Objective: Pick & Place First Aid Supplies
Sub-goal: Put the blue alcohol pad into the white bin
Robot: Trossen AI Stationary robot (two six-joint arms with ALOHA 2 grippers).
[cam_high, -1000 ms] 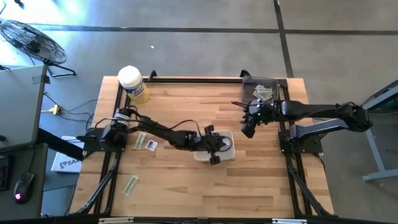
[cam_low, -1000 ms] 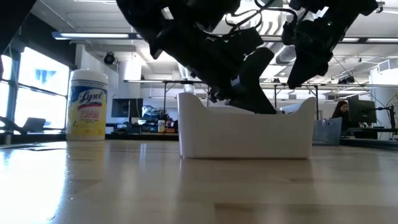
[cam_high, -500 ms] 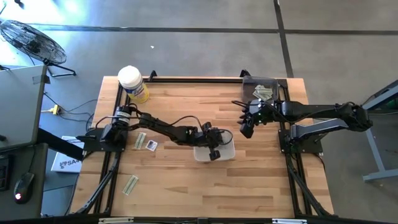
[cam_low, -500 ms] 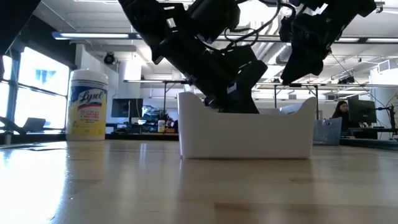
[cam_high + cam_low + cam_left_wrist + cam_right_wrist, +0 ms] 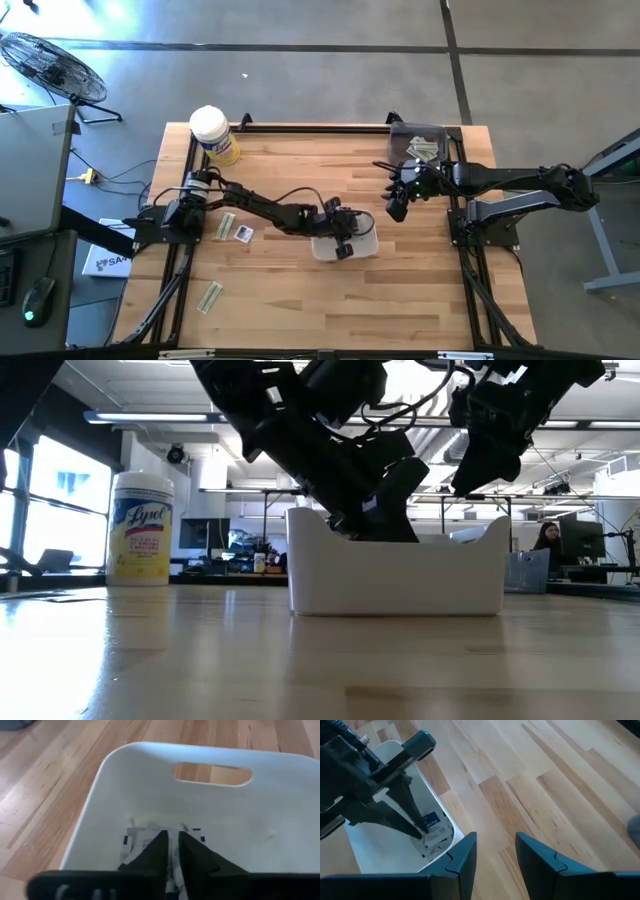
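My left gripper (image 5: 171,851) reaches down inside the white tray (image 5: 280,810), its two dark tapered fingers nearly together and pinched on a square white packet (image 5: 434,829) with dark-blue print. The packet stands crumpled between my fingertips, just above the tray floor. The tray around me is smooth matte plastic with rounded corners and a slotted handle hole in the far wall. Beneath it lies a table (image 5: 300,300) of pale wood strips with visible grain.

Behind my left gripper, back along the arm, a second square packet (image 5: 243,233) lies flat on the wood beside a narrow pale strip (image 5: 227,224); another strip (image 5: 210,296) lies well apart near the table's front edge. A yellow canister (image 5: 215,135) with a white lid stands at the far corner.

My right gripper (image 5: 495,851) hangs above the bare wood just beyond the tray, its fingers apart and empty. The tray's tall wall hides my left fingertips from the low camera.
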